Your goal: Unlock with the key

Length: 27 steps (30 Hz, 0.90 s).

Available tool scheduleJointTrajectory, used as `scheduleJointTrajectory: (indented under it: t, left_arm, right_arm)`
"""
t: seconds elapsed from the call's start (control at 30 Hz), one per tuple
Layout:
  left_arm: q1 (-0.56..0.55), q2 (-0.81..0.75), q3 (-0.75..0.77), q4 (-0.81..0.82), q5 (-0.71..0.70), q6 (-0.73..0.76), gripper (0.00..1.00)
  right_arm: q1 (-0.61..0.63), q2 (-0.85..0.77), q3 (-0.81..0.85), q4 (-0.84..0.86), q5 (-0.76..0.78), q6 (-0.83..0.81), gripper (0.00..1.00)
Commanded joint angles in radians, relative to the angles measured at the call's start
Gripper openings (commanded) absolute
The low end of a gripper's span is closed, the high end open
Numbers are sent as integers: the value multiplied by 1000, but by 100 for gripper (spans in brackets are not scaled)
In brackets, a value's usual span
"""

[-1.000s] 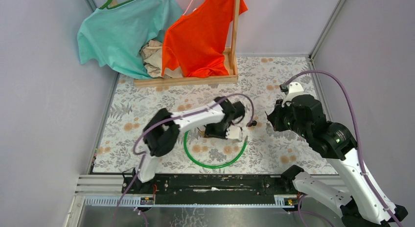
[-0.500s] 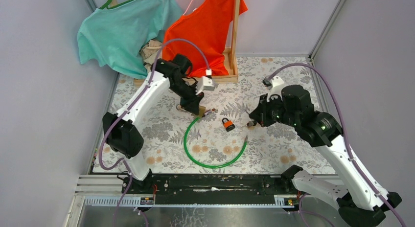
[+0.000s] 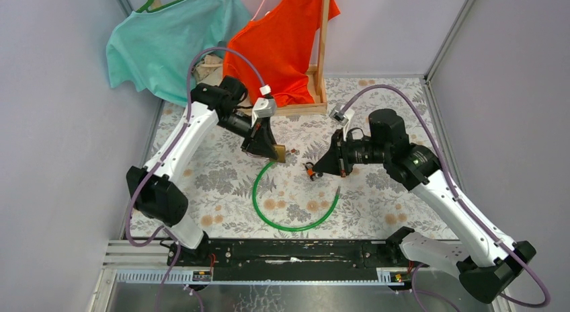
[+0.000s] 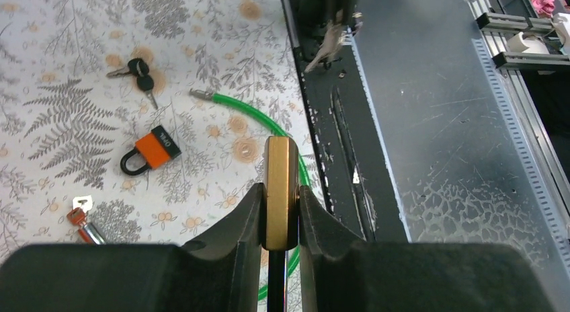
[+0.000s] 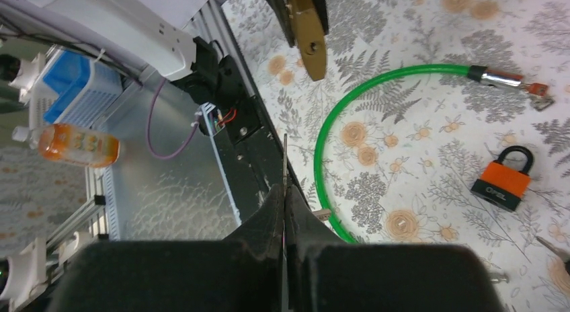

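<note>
**Brass padlock in the left claw, key in the right**

The left claw (image 4: pixel 280 199) grips one brass padlock (image 4: pixel 280 161) edge-on. Its jaws are narrow, with a finger pressed to each flat side, and the lock's body sticks out past the fingertips. The right claw (image 5: pixel 284 194) is pinched fully together on one key (image 5: pixel 284 157), which shows only as a thin blade standing out from between the fingertips. The two claws face each other across the flowered table cloth (image 3: pixel 396 117), near but not touching. The key is not in the brass lock.

A second padlock, the orange padlock (image 4: pixel 153 150), has a black shackle. It lies flat on the cloth between the claws, just under the right claw's tip and off to one side of the left claw.

One green cable (image 3: pixel 296 224) curves in an open loop below both claws. One end, capped in metal, lies close beside the left claw, and a small orange-tagged key (image 5: pixel 540 93) lies at that cap. The cable's other end lies loose on the right claw's side.

Two black-headed keys (image 4: pixel 138 73) lie together on the cloth past the orange padlock, on the side away from the left claw.

Behind the left claw, at the far wall, stands one wooden rack (image 3: pixel 322 56). It holds two shirts, a teal shirt (image 3: pixel 161 46) and an orange shirt (image 3: pixel 279 46).
</note>
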Motion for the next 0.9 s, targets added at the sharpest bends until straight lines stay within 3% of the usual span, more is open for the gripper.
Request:
scheduleJointTrajectory:
  t: [0.0,0.17,0.4,0.87]
  left_arm:
    - [0,-97,-74,-29,145,105,0]
    - [-25,-159,-119,-29,121,158,0]
    - [-102,-130,-144,-29,98,135,0]
    - [-133,-118,-160,-29,95,113,0]
  right_arm:
    - [3,25,-7,87,-157,-38,0]
    - [36,42,22,25,-119,-100,0]
    - [97,50,13,16,-46,-148,0]
    - [153,84,52,0,-15,-172,0]
